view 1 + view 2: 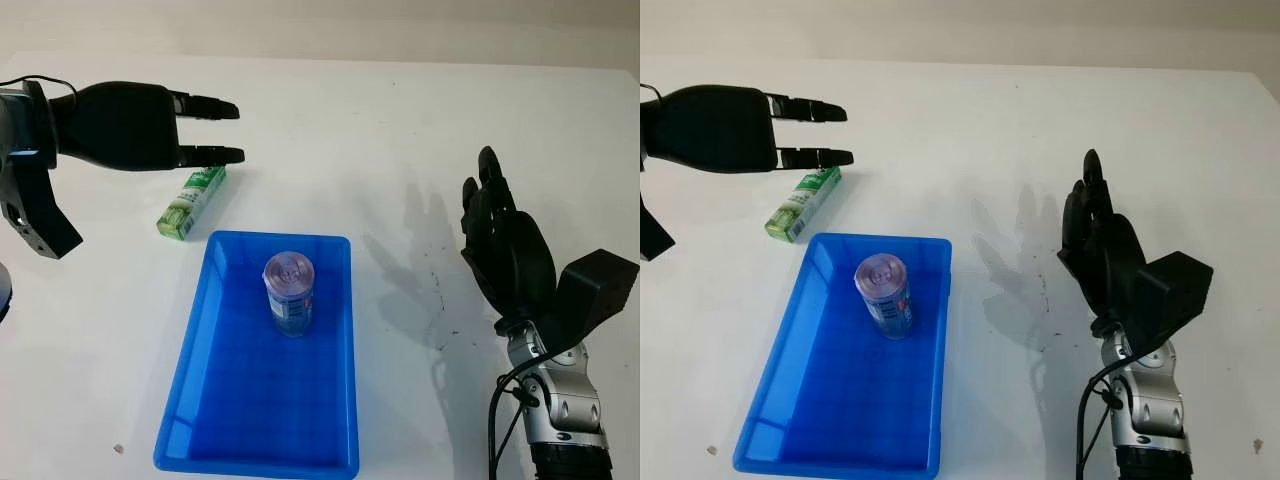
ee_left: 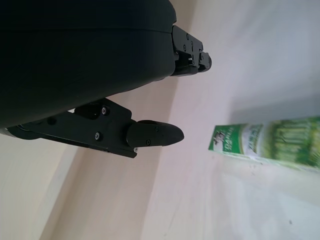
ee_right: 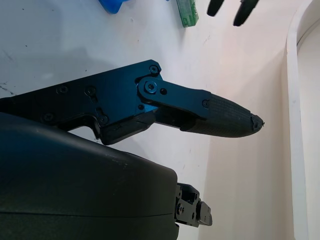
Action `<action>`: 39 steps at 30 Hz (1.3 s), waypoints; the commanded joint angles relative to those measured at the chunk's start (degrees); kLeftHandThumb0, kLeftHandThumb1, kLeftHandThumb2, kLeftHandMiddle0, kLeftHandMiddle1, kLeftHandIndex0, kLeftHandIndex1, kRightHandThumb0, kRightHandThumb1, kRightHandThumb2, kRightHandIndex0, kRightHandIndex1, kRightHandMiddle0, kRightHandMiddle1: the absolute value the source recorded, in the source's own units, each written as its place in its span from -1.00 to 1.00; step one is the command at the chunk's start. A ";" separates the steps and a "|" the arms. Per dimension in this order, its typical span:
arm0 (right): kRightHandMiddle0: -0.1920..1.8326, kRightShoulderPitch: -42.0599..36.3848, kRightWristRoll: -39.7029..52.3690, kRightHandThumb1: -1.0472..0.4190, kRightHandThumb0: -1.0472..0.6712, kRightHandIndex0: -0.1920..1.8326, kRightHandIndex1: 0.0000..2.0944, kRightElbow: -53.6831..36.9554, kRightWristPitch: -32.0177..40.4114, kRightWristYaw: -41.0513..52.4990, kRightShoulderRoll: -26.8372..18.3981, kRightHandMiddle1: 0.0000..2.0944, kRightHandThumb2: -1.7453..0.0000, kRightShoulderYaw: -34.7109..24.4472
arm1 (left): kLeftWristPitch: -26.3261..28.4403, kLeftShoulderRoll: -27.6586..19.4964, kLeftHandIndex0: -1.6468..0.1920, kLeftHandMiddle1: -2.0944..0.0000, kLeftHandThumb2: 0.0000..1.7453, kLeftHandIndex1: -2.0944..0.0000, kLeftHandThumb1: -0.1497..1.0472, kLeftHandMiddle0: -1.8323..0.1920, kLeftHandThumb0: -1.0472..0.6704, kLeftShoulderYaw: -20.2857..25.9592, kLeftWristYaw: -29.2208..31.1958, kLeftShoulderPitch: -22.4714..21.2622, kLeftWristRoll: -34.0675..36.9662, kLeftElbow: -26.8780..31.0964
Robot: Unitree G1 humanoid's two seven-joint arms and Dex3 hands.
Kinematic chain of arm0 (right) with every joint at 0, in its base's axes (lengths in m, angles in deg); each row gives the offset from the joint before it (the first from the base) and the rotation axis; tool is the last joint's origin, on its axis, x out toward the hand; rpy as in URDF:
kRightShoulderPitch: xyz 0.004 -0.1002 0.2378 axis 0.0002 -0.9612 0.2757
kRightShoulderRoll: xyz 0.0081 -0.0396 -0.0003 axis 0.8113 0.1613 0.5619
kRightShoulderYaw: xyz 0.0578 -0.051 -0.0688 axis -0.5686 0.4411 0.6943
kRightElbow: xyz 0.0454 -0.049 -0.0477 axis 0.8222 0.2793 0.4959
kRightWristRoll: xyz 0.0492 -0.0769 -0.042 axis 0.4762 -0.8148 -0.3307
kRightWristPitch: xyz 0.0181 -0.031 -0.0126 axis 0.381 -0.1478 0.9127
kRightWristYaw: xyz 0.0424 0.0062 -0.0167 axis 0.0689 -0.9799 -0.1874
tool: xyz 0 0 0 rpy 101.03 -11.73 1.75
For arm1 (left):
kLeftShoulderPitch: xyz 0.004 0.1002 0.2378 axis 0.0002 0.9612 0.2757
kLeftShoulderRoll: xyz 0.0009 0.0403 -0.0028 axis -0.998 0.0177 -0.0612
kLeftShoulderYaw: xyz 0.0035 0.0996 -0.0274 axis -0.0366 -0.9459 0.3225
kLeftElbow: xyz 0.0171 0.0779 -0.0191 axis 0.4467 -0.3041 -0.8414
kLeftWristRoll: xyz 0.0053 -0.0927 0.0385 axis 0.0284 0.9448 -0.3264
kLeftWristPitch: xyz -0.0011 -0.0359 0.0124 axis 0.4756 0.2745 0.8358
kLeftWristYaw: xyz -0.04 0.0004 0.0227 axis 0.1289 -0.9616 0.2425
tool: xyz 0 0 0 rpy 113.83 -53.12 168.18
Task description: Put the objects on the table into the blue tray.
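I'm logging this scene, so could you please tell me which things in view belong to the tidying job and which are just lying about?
Part of the job:
- blue tray
- can, standing upright in the tray
- green box, lying on the table beside the tray
- left hand, open, above the green box

Just there:
- right hand, open, idle to the right of the tray
- white table

We hold our left hand (image 1: 150, 125) open at the far left, raised above the tabletop (image 1: 420, 130), its arm coming in from the left edge. Our right hand (image 1: 505, 245) stands open at the near right, pointing away from us.
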 commanded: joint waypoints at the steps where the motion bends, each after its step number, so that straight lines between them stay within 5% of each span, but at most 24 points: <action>1: -1.00 -0.51 0.34 -1.00 -0.69 -1.00 -1.00 0.01 -0.75 -0.01 0.48 -1.00 0.22 -0.48 | 0.51 0.45 0.71 0.98 -0.59 0.95 1.00 0.70 -0.10 -1.14 0.05 1.03 0.10 -0.51; 6: -1.00 -0.93 0.45 -1.00 -0.69 -1.00 -1.00 -0.85 -0.35 -0.02 0.34 -1.00 0.22 -0.55 | 1.03 1.17 0.73 0.97 -0.48 0.96 1.00 0.73 -0.05 -2.11 1.34 2.64 0.82 -0.74; 14: -1.00 -1.07 1.41 -1.00 -0.68 -1.00 -1.00 -0.73 -0.64 -0.10 0.50 -1.00 0.23 -1.34 | 0.97 1.86 0.71 0.95 -0.67 0.95 1.00 0.70 -0.05 -4.61 3.43 4.01 0.33 -1.17; 21: -1.00 -0.95 1.74 -1.00 -0.69 -1.00 -1.00 -0.51 -1.06 0.09 0.59 -1.00 0.24 -1.42 | -1.21 2.20 0.69 0.93 -0.54 0.94 1.00 0.66 0.00 -4.15 5.01 5.94 3.00 -1.69; 25: -1.00 -1.24 2.17 -1.00 -0.68 -1.00 -1.00 -0.79 -1.02 0.32 0.40 -1.00 0.24 -1.60 | -1.22 2.39 0.44 0.82 -0.85 0.77 0.96 0.41 0.06 -4.51 0.41 6.96 3.63 -1.90; 29: -1.00 -1.43 2.40 -1.00 -0.68 -1.00 -1.00 -0.98 -0.75 0.41 0.26 -1.00 0.23 -1.83 | 0.97 3.02 0.55 0.25 -0.93 0.21 0.87 0.49 0.04 -5.43 -2.40 7.63 3.00 -2.44; 31: -1.00 -1.49 2.54 -1.00 -0.68 -1.00 -1.00 -1.09 -0.58 0.55 0.16 -1.00 0.23 -1.99 | 1.16 3.38 0.54 -0.71 -0.94 -0.30 0.85 0.64 -0.05 -5.03 -2.58 8.23 3.77 -2.69; 32: -1.00 -1.55 2.55 -1.00 -0.68 -1.00 -1.00 -1.24 -0.42 0.56 0.11 -1.00 0.23 -2.04 | 0.58 3.51 0.56 -0.85 -0.93 -0.44 0.86 0.61 -0.06 -4.67 -2.41 8.50 4.45 -2.83; 35: -1.00 -1.71 2.29 -1.00 -0.69 -1.00 -1.00 -1.32 -0.59 0.80 -0.19 -1.00 0.24 -2.08 | -0.16 3.82 0.53 -0.98 -0.92 -0.86 0.94 0.36 -0.02 -4.17 -1.29 9.04 5.86 -3.07; 39: -1.00 -1.83 1.95 -1.00 -0.70 -1.00 -1.00 -1.05 -0.90 1.01 -0.34 -1.00 0.24 -2.34 | 0.60 3.87 0.38 -1.00 -0.89 -0.99 1.00 0.14 0.02 -3.44 -0.24 9.76 7.32 -3.08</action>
